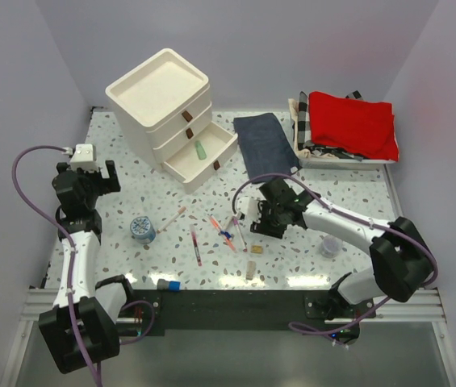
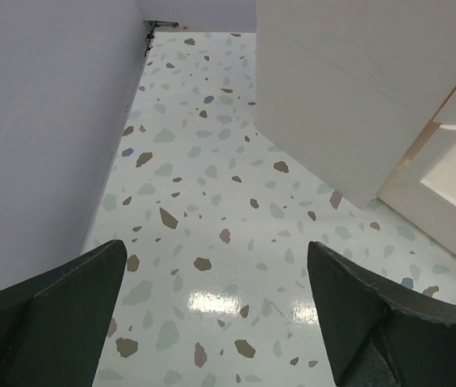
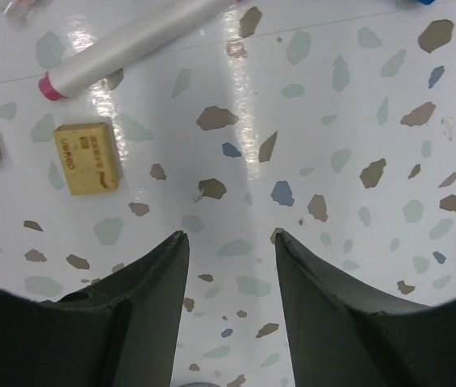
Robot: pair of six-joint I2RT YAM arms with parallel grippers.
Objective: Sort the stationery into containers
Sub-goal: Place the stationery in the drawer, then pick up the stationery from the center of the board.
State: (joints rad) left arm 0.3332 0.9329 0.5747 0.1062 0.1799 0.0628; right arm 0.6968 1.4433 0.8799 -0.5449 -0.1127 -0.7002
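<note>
The left hand (image 2: 215, 314) is held spread wide and empty above the bare speckled worktop (image 2: 211, 185), with the cream drawer unit (image 1: 161, 93) at its 1 o'clock. The right hand (image 3: 232, 242) is seen half spread, with nothing pinched between its fingers. A tan block (image 3: 87, 157) lies at its 10 o'clock and a pink-capped white pen (image 3: 131, 40) at its 11 o'clock. In the top view the bottom drawer (image 1: 181, 168) is pulled out, and a mint-green eraser (image 1: 199, 149) lies inside it. The blue-white roll (image 1: 142, 229), a red pen (image 1: 196, 247) and a blue-capped stick (image 1: 169, 284) are scattered apart toward 7 to 8 o'clock of the worktop. A dark blue cloth (image 1: 266, 141) is laid just beside a basket (image 1: 301, 129) holding red cloth (image 1: 353, 121) at 2 o'clock.
</note>
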